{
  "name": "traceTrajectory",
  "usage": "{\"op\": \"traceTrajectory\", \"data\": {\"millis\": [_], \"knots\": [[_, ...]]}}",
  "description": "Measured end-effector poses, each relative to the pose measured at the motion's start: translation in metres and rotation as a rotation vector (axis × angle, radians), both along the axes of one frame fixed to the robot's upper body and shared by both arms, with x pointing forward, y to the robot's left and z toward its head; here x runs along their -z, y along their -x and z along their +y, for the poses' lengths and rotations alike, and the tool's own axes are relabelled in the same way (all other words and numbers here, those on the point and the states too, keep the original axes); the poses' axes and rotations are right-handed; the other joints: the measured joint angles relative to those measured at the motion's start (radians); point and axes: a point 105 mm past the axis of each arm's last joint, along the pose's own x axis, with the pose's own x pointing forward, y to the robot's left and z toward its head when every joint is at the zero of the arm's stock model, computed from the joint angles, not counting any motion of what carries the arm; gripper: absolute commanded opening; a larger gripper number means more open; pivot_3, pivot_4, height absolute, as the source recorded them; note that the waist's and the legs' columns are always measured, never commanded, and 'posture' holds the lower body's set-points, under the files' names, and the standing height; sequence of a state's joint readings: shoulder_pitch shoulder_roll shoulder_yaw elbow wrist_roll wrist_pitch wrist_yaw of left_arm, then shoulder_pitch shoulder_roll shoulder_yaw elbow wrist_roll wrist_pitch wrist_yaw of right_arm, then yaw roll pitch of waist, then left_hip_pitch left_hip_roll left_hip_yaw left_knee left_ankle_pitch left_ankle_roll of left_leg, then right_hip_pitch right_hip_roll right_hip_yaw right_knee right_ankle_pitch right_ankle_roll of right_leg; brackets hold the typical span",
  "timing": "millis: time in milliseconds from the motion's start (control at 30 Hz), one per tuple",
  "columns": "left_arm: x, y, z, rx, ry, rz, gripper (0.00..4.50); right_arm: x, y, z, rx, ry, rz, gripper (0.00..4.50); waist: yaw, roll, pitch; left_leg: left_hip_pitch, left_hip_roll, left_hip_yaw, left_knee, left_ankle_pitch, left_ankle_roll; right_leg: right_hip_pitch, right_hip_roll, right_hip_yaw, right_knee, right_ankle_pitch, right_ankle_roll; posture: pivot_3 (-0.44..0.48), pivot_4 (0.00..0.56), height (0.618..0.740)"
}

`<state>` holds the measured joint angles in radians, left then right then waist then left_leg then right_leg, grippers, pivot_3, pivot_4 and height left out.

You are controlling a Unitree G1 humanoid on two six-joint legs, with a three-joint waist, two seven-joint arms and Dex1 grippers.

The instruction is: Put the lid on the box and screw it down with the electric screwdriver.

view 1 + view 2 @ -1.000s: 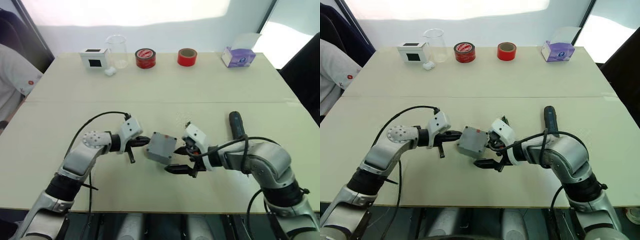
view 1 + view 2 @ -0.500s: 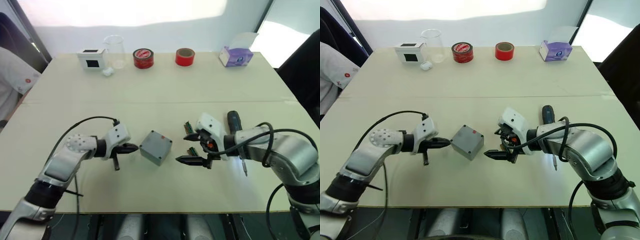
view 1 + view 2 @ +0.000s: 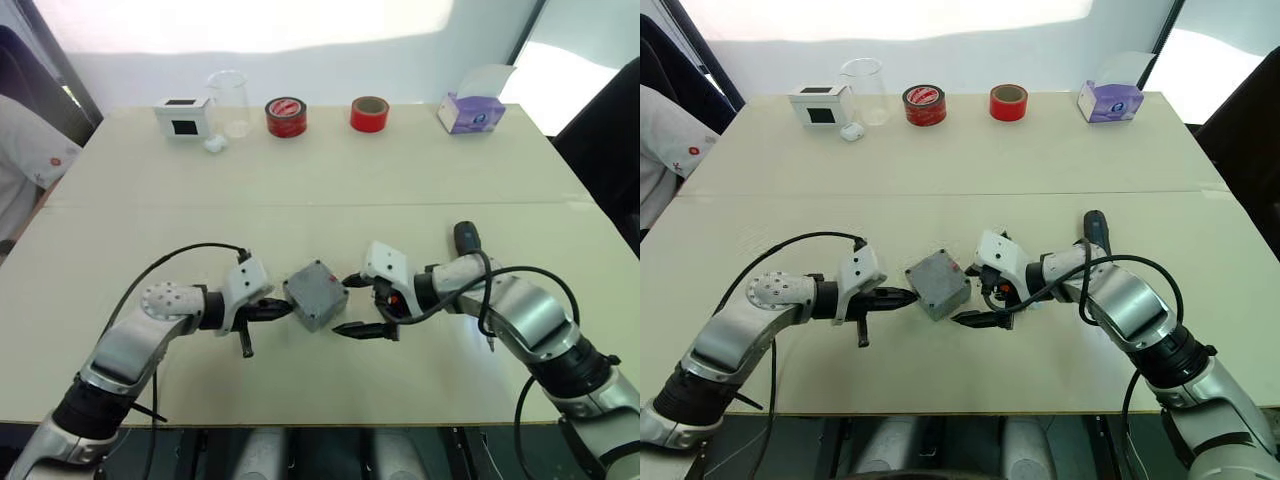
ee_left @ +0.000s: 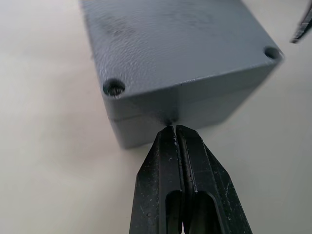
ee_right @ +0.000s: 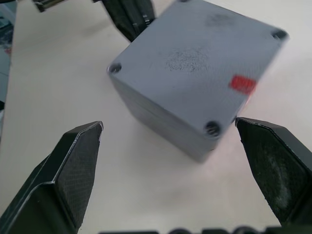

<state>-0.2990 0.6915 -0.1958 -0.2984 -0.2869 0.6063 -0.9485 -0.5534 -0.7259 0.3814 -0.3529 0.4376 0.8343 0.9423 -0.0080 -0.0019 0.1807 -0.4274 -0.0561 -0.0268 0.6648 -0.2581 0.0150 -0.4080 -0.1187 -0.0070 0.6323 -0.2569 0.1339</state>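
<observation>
The grey box [image 3: 316,294] stands on the table between both grippers, with the lid [image 4: 180,44] sitting on top; a seam runs under the lid and a red mark [image 5: 242,84] lies near one corner. My left gripper [image 3: 285,310] is shut, its tip touching the box's near side in the left wrist view [image 4: 174,128]. My right gripper [image 3: 348,305] is open, one finger on each side of a corner of the box, not gripping it. The black electric screwdriver [image 3: 468,262] lies on the table behind my right forearm.
Along the far edge stand a white box with a black window [image 3: 183,116], a clear beaker [image 3: 232,100], two red tape rolls [image 3: 286,116] [image 3: 369,113] and a tissue box [image 3: 470,112]. A person's sleeve [image 3: 25,150] shows at the left.
Half a second ago both grippers stood apart from the box. Since then they have closed in: the left tip now touches its side and the open right fingers straddle the other side.
</observation>
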Motion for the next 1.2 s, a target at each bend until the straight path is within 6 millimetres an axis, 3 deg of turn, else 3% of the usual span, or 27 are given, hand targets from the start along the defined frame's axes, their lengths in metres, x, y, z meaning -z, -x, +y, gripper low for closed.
{"op": "traceTrajectory", "data": {"millis": [167,533,667,767,867,1000,1133,1200], "knots": [[-0.004,-0.017,0.001,-0.055,-0.004,-0.034,0.0,0.004,0.009,0.0,0.011,-0.015,0.055,4.46,0.003,0.0,0.0,0.0,0.0,0.0,0.0,0.0,0.0,0.0,0.0,0.0,0.0,0.0,0.0,0.0,0.15,0.74],[-0.006,-0.018,0.0,-0.032,0.001,-0.041,0.0,0.004,0.01,0.001,0.079,-0.032,0.077,4.46,0.002,0.0,0.0,0.0,0.0,0.0,0.0,0.0,-0.001,0.0,0.0,0.0,0.0,0.0,0.0,0.0,0.15,0.74],[-0.006,-0.014,0.001,-0.003,-0.003,-0.024,0.0,-0.004,0.007,-0.003,0.102,-0.059,0.064,4.46,0.003,0.0,0.0,0.0,0.0,0.0,0.0,0.0,0.0,0.0,0.0,0.0,0.0,0.0,0.0,0.0,0.15,0.74],[-0.01,-0.007,0.006,0.026,-0.014,-0.01,0.0,-0.023,0.001,-0.018,0.134,-0.117,0.052,4.46,0.002,0.0,0.0,0.0,0.0,0.0,0.0,0.0,0.0,0.0,0.0,0.0,0.0,0.0,0.0,0.0,0.15,0.74],[-0.017,-0.004,0.012,0.02,-0.001,-0.001,0.0,-0.046,-0.008,-0.036,0.19,-0.188,0.032,4.46,0.002,0.0,0.0,0.0,0.0,0.0,0.0,0.0,0.0,0.0,0.0,0.0,0.0,0.0,0.0,0.0,0.15,0.74],[-0.03,-0.006,0.018,-0.008,0.065,0.007,0.0,-0.054,-0.03,-0.056,0.308,-0.24,0.012,4.46,0.0,0.0,0.0,0.0,0.0,0.0,0.0,0.0,0.0,0.0,0.0,0.0,0.0,0.0,0.0,0.0,0.15,0.74],[-0.06,-0.011,0.013,-0.003,0.183,-0.021,0.0,-0.036,-0.077,-0.077,0.512,-0.248,-0.071,4.46,-0.001,0.0,0.0,0.0,0.0,0.0,0.0,0.002,-0.003,0.0,0.0,0.0,0.0,0.0,0.0,0.0,0.15,0.74],[-0.068,-0.011,0.008,0.014,0.204,-0.035,0.0,-0.02,-0.084,-0.075,0.533,-0.228,-0.064,4.27,-0.003,0.0,0.0,0.0,0.0,0.001,0.0,0.003,-0.005,-0.001,0.0,0.001,0.001,0.0,0.0,0.0,0.15,0.74]]}}
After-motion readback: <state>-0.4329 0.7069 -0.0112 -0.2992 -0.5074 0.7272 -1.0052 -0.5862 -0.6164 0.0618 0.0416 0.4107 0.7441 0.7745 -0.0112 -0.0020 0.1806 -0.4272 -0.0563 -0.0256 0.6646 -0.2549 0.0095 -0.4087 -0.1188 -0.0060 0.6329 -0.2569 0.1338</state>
